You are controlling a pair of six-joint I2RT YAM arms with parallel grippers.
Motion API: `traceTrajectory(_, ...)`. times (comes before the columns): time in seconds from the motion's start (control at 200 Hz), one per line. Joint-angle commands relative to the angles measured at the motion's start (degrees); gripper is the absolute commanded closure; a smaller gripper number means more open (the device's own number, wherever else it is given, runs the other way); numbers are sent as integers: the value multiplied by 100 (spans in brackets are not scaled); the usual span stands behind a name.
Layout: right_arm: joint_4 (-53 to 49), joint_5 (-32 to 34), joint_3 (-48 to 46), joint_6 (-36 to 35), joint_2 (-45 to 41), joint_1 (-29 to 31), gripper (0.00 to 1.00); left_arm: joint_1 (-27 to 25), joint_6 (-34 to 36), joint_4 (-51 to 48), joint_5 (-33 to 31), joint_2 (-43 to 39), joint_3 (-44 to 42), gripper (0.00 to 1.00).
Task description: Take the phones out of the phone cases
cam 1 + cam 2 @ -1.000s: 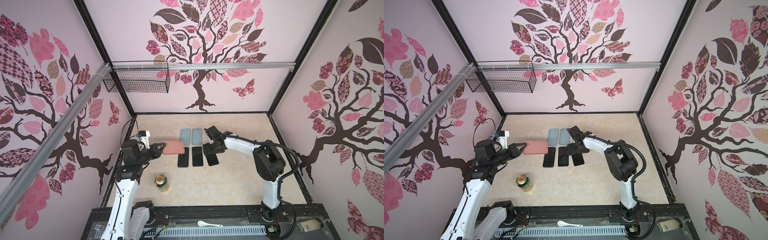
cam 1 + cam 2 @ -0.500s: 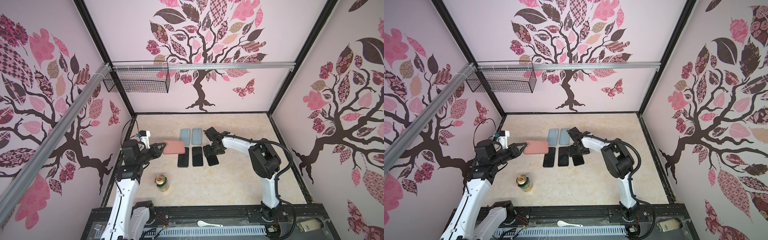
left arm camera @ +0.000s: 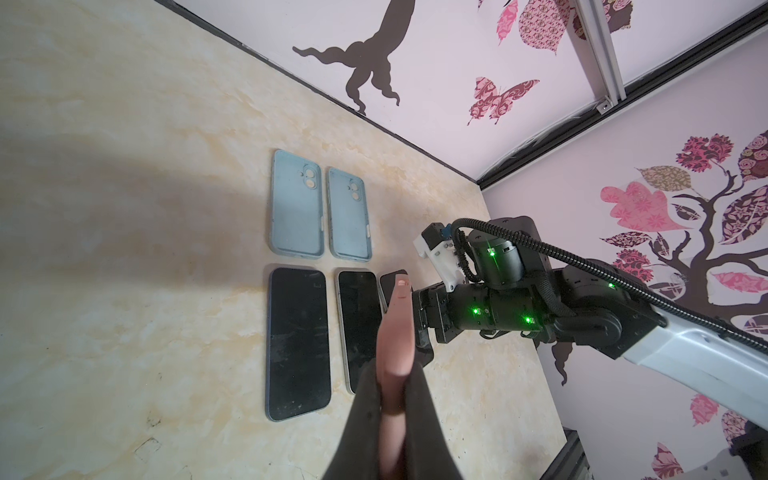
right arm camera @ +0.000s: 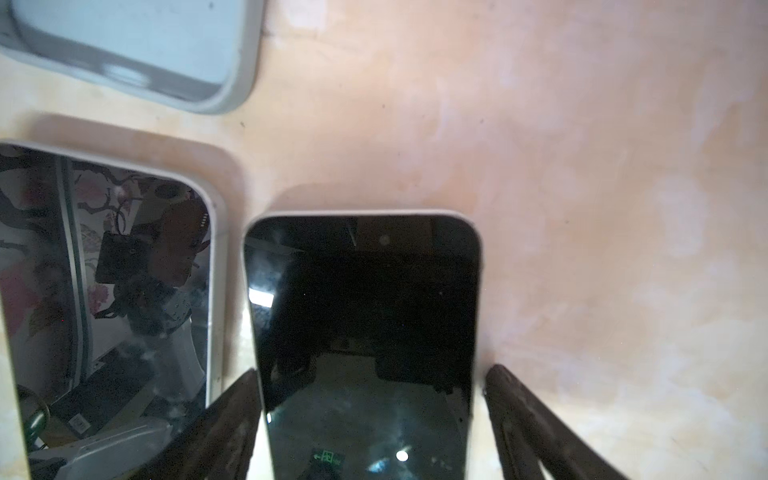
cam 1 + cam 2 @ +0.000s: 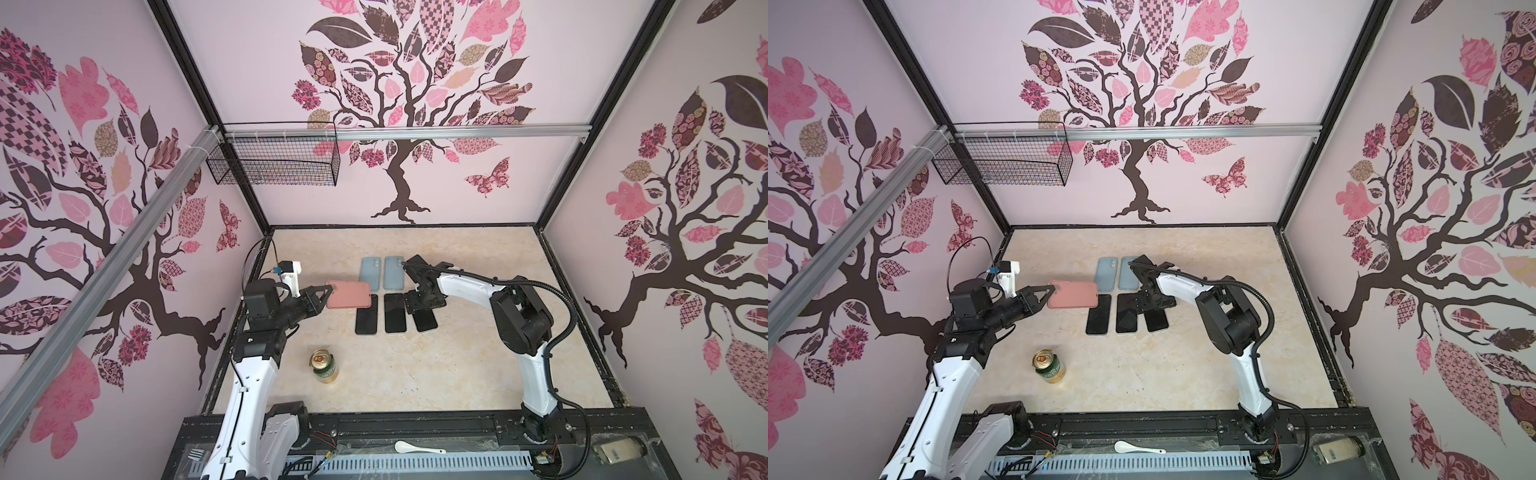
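within the spread right tool [image 4: 370, 370], phone [image 4: 361, 316]

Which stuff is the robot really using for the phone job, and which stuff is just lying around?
For the job: pink case, pinched in the left end effector; phone straddled by the open right end effector; two other phones; two blue cases.
Lying about: green can; white spoon; jar; wire basket.
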Motion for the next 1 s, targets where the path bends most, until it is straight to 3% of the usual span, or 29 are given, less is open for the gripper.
traceTrajectory(0.0, -328, 78, 83, 166, 327, 21, 14, 26, 40, 145, 64, 18, -120, 100)
traceTrajectory(0.64, -358, 341, -198, 1276, 241, -24, 23, 26, -1, 159, 73, -37, -177, 100)
traceTrajectory(0.995, -256, 269, -265, 1218, 136, -95, 20, 30, 25, 171, 199, 0, -157, 100)
